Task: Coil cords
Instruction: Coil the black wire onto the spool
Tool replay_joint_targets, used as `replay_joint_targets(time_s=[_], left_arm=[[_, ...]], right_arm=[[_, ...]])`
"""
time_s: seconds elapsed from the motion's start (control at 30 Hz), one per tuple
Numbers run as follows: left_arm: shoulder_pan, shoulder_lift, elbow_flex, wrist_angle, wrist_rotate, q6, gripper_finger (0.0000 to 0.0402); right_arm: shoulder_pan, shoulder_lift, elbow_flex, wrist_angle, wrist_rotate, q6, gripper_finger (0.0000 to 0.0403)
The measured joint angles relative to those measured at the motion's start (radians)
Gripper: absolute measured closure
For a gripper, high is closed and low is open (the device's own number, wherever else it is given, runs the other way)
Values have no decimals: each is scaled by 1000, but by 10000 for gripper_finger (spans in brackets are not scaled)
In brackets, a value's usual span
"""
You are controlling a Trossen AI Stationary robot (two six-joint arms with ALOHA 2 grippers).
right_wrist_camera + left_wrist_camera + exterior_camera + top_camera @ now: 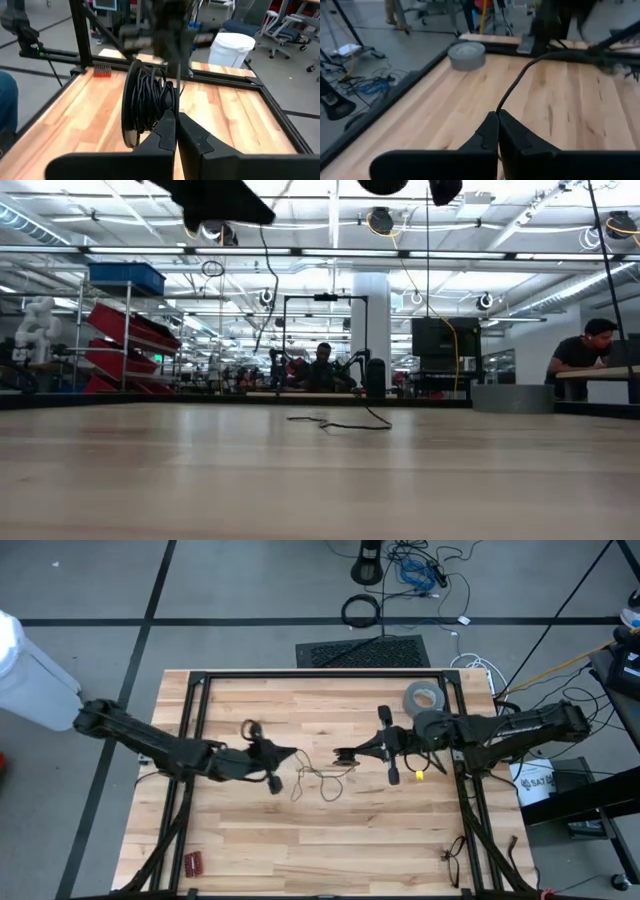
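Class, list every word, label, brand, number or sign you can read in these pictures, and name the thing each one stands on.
"SAT": partial dark lettering on the white bucket beside the table; the rest is cut off.
Any lettering on the grey tape roll: too small to read.
Nothing else is readable.

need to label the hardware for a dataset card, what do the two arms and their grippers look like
Both are slim, dark, jointed arms reaching in from opposite table sides. The left gripper and right gripper each end in two matte black, wedge-shaped fingers tapering to narrow tips. The right arm carries a bulky rounded grey-black joint housing and a small yellow marking near its wrist. Thin black cables trail off the right arm's base.
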Motion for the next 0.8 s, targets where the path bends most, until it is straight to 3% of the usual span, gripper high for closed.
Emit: replay_joint_targets(time_s=[0.23, 0.43, 0.67, 0.8], left_arm=[[-3, -144, 0, -127, -19, -6, 400], [-3, -189, 0, -223, -44, -86, 400], [-3, -193, 29, -209, -38, -114, 400], [-5, -193, 62, -208, -14, -157, 400]], right_arm=[[0, 36, 0, 21, -78, -14, 403], [0, 38, 0, 25, -81, -13, 403], [-4, 93, 0, 26, -66, -41, 403], [-14, 130, 0, 29, 1, -51, 403]])
